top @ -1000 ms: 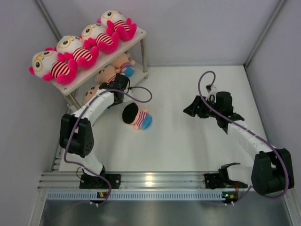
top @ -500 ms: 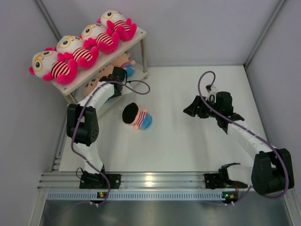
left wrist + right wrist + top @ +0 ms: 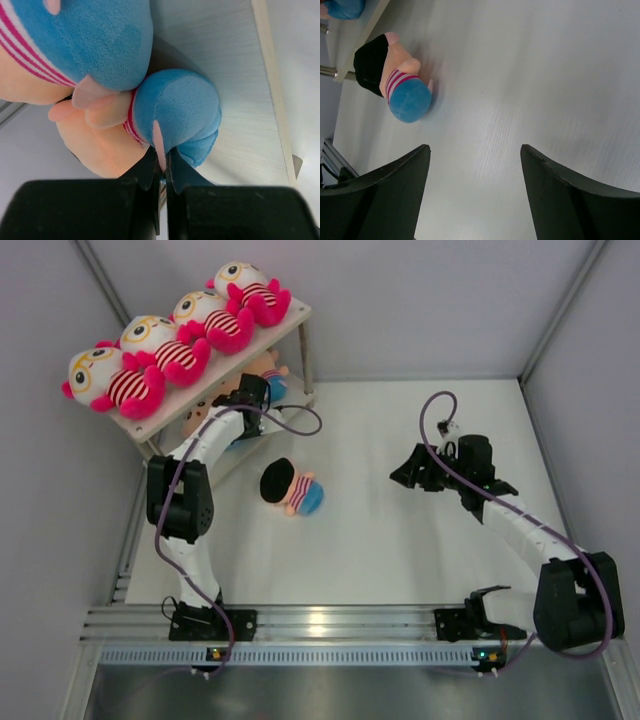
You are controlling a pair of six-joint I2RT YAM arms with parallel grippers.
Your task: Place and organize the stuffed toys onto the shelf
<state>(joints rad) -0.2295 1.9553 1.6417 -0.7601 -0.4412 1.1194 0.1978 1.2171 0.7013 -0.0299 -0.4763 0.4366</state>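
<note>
Your left claw was pinched shut on a blue-trousered doll on the lower shelf at ten o'clock; your right claw hung wide open, empty.

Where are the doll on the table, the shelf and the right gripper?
Doll [image 3: 299, 491]: top view, its striped shirt.
Shelf [image 3: 297, 315]: top view, bare right end of the top board.
Right gripper [image 3: 474, 150]: right wrist view, midway between its fingertips.

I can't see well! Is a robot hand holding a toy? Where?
The left gripper pinches the blue-pants doll by a thin peach flap, likely its foot. The right gripper holds nothing.
</note>
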